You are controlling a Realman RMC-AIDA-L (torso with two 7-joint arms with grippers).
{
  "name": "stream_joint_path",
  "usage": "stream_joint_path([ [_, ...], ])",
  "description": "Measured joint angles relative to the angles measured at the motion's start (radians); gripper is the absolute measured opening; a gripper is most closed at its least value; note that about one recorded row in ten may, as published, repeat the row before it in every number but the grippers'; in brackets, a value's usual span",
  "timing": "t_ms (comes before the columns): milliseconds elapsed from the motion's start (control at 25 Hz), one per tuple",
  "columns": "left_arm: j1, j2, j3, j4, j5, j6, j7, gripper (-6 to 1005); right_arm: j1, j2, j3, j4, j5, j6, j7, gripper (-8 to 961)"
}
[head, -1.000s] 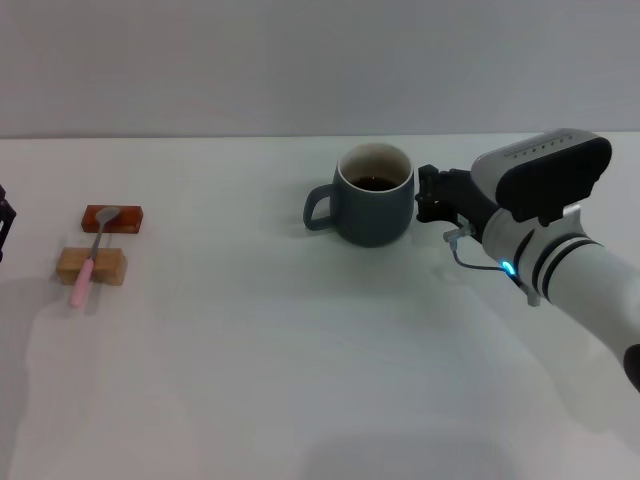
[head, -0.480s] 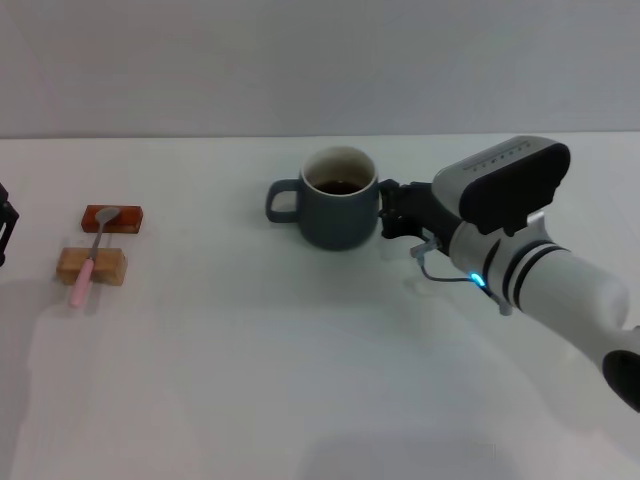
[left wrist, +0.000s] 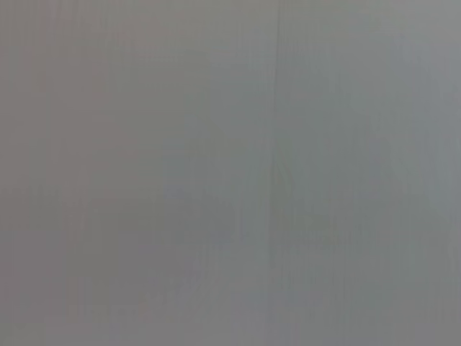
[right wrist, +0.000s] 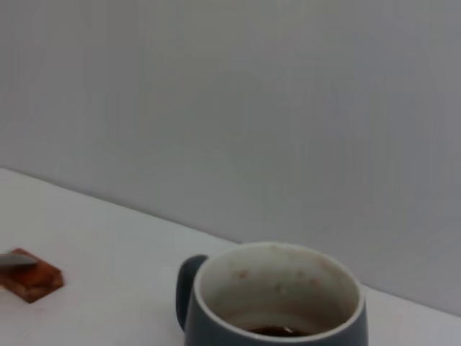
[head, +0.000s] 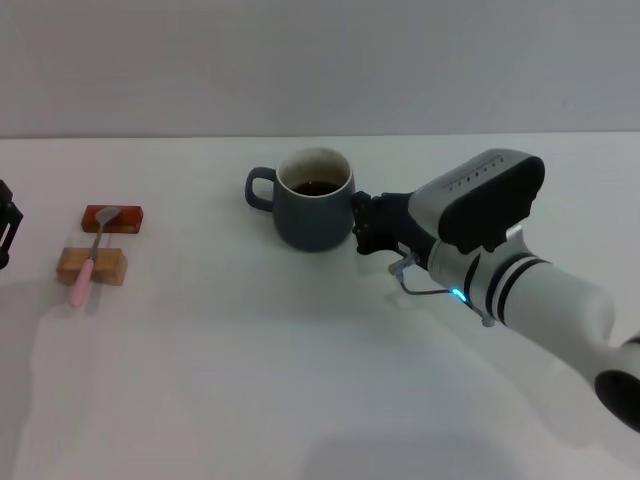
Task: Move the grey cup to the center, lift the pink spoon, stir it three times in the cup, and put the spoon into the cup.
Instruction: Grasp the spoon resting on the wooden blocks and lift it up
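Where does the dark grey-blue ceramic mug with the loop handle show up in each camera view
Head view: the dark grey-blue ceramic mug stands on the table just above centre, handle toward the robot's left, the right gripper against its side.
Left wrist view: not in it.
Right wrist view: at the bottom edge, right of the middle.
Shared landmark: the reddish-brown block, far left in the head view, at the left edge in the right wrist view.

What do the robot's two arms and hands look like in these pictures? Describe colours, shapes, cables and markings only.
The right arm is glossy white and rounded, with black bands and a small blue light. A grey-and-black block sits at its wrist, with a thin grey cable looped below. The right hand is black and blocky. Of the left hand, only a black sliver shows at the head view's edge.
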Motion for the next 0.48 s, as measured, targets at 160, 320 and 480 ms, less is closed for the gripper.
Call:
stream_joint_path([
  [160,0.003,0.0,0.0,0.0,0.0,0.0,0.0,848,-0.053,-0.003,0.006,-0.003,-0.002,-0.103,-0.005,0],
  [320,0.005,0.003,0.0,-0.001,0.001,-0.001,0.0,848,-0.141,-0.009,0.018,-0.058,-0.001,-0.32,-0.005,0],
  [480,0.008,0.002,0.024,-0.001,0.003,0.001,0.0,848,-0.241,-0.009,0.06,-0.126,0.003,-0.559,-0.005,0],
])
